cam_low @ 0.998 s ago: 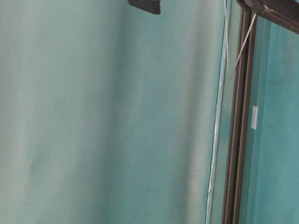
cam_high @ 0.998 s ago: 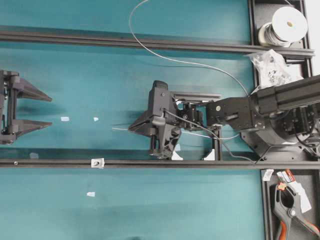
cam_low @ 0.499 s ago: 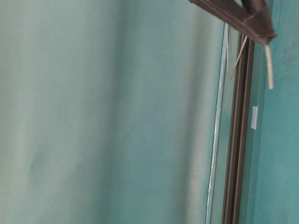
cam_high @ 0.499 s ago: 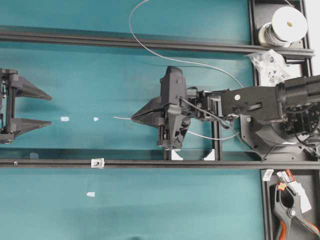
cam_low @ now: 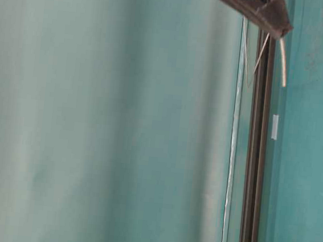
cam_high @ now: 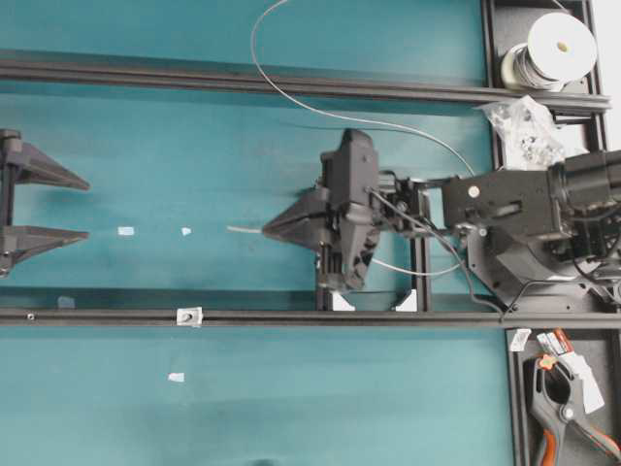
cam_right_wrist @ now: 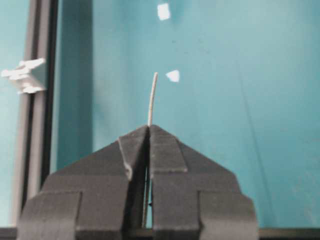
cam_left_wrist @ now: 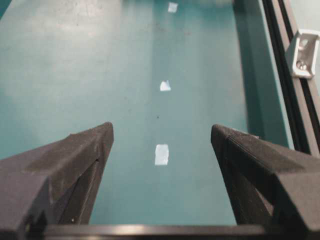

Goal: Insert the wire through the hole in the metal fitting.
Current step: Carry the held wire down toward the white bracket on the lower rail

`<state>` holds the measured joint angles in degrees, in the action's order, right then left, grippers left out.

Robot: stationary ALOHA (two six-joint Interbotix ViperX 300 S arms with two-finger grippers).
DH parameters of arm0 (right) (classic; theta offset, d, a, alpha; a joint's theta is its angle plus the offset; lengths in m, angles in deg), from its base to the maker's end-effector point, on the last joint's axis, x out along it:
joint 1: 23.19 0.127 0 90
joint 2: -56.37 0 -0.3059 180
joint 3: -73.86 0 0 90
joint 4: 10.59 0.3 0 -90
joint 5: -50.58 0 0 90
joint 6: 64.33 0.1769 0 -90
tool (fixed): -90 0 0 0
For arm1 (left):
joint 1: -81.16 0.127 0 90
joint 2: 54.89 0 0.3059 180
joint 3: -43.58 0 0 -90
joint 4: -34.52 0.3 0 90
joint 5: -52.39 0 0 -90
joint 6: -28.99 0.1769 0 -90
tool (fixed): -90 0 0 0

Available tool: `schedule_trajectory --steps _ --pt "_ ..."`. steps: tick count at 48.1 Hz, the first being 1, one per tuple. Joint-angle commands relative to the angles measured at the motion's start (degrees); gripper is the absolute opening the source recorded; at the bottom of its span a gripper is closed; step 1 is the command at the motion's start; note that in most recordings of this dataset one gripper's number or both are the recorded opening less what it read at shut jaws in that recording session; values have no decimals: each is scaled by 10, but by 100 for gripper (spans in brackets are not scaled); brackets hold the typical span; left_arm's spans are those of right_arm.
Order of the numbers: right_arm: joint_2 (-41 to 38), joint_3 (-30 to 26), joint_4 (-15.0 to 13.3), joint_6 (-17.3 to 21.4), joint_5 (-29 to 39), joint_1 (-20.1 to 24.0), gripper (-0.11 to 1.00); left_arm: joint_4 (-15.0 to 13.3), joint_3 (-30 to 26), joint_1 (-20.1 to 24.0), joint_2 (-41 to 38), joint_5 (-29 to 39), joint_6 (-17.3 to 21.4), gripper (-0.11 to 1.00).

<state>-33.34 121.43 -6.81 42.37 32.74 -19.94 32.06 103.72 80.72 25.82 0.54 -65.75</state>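
A: Wire (cam_high: pixel 245 230): short free end juts left of the right gripper (cam_high: pixel 268 231), centre of the overhead frame; the rest loops up toward the spool (cam_high: pixel 553 49), upper right. Jaws pinched tight on it.

B: Handling?

A: Thin, light, springy, I judge; the tip bends slightly. Gripping close to the end looks best.

B: Fitting?

A: Metal fitting (cam_high: pixel 187 316) sits on the lower rail (cam_high: pixel 388 317), lower left. Left gripper (cam_high: pixel 80 208) stands wide apart, empty, far left.
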Motion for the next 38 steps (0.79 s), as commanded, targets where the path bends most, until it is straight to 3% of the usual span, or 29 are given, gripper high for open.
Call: schedule_trajectory --steps 1,19,30,38 --pt "16 10 13 0 -33 15 0 -1 4 -1 13 -11 -5 89" --pt "32 87 115 -3 -137 91 0 -1 31 -19 10 -67 -6 89" --pt "21 108 158 -18 -216 141 0 -1 33 -48 5 -102 -6 89" --pt "-15 103 222 -51 -241 165 0 -1 33 -69 4 -105 -6 89"
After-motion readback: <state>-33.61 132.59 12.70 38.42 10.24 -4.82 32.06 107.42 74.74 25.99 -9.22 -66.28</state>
